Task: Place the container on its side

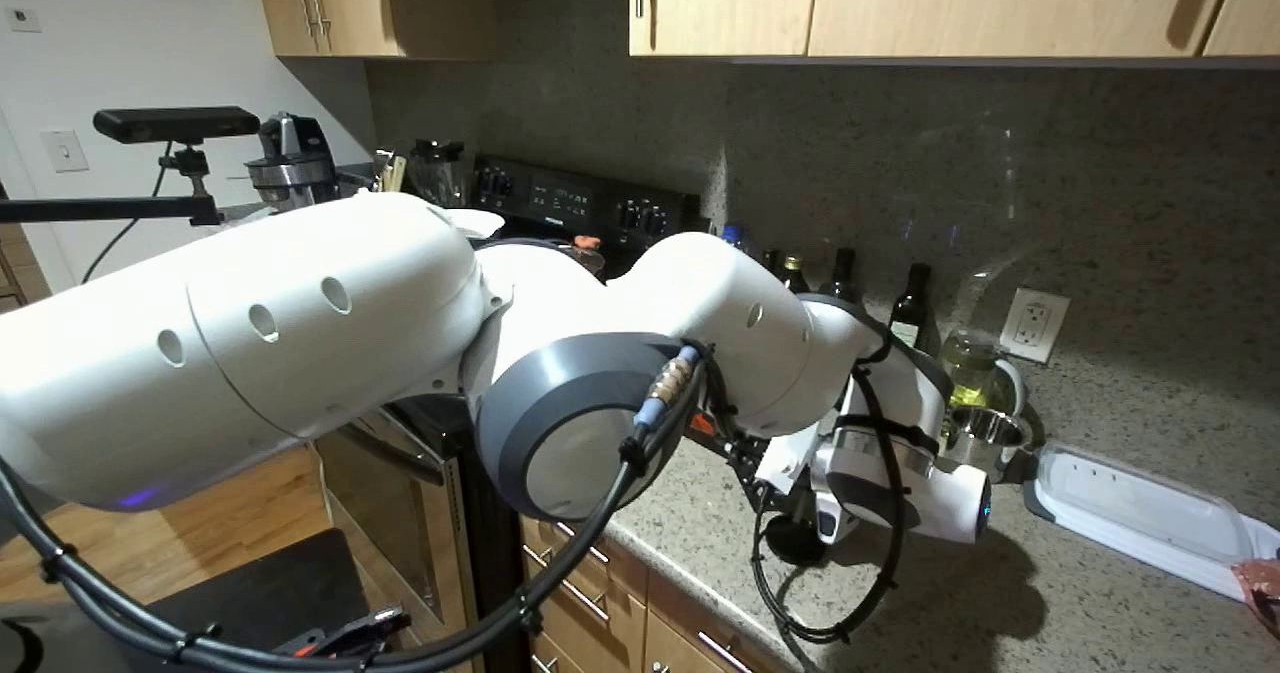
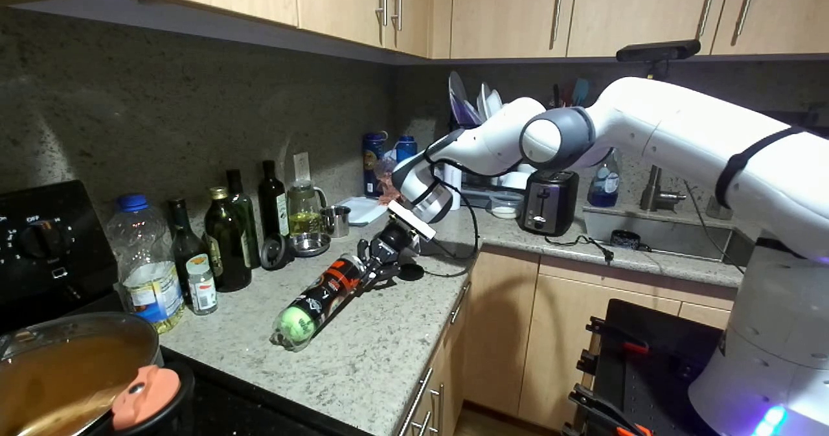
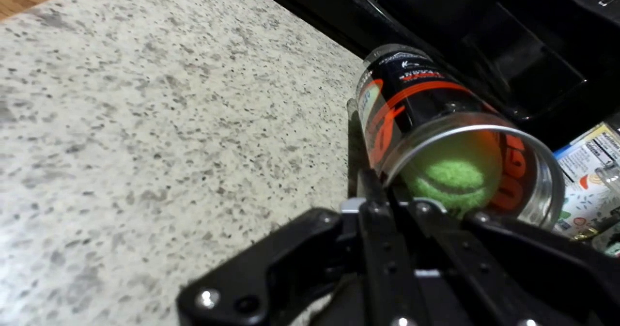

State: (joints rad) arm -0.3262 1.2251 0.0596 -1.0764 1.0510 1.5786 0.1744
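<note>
The container is a clear cylindrical can with a black and orange label and a green tennis ball inside. It shows in an exterior view (image 2: 327,293), lying on its side or nearly so over the counter, its ball end away from the arm; I cannot tell whether its whole length touches. In the wrist view (image 3: 431,91) its open mouth faces me. My gripper (image 3: 385,183) is shut on its rim wall, one finger outside and one inside. The gripper also shows in an exterior view (image 2: 366,277). In an exterior view only a bit of orange label (image 1: 703,425) shows behind the arm.
A clear plastic bottle (image 2: 146,267), several dark glass bottles (image 2: 227,248) and a small jar (image 2: 201,287) stand along the wall. A metal bowl (image 2: 311,244) and cup (image 2: 336,221) are behind the gripper. The stove with a pot (image 2: 78,358) borders the counter (image 2: 382,352).
</note>
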